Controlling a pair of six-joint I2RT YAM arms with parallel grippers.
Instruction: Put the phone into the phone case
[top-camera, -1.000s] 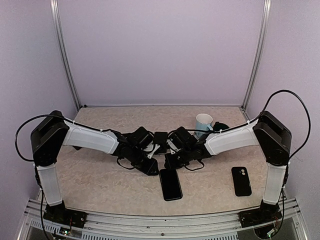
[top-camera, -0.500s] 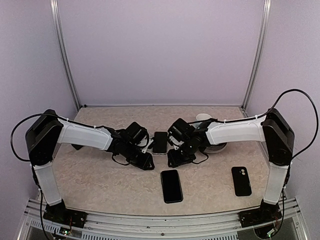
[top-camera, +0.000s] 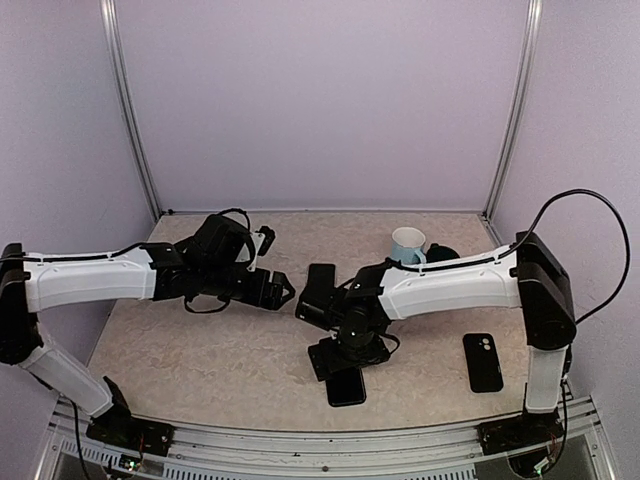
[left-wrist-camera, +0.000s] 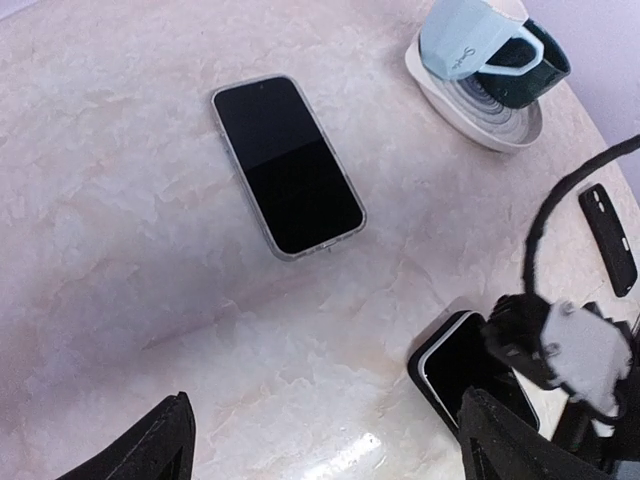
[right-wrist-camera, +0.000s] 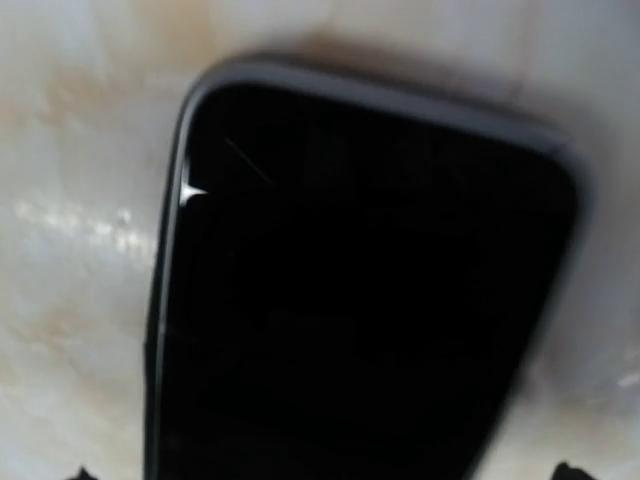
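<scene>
A dark-screened phone (top-camera: 320, 283) (left-wrist-camera: 288, 165) with a pale clear rim lies flat mid-table, touched by neither gripper. My left gripper (top-camera: 283, 290) (left-wrist-camera: 325, 455) hovers to its left, open and empty. A second black phone (top-camera: 347, 388) (right-wrist-camera: 360, 300) lies near the front edge. My right gripper (top-camera: 340, 358) (right-wrist-camera: 320, 472) hangs open just above it, its fingertips only at that view's bottom corners, and covers the phone's far end in the top view. A black phone case (top-camera: 483, 362) (left-wrist-camera: 610, 240) with camera cut-outs lies flat at the right.
A light blue mug (top-camera: 407, 243) (left-wrist-camera: 465, 35) and a dark mug (top-camera: 441, 252) (left-wrist-camera: 525, 75) sit on a plate (left-wrist-camera: 480, 115) at the back right. The right arm's cable (left-wrist-camera: 545, 215) loops above the table. Walls enclose the back and both sides.
Both grippers opened. The left arm drew back to the left. The right arm swung forward and down over the front black phone.
</scene>
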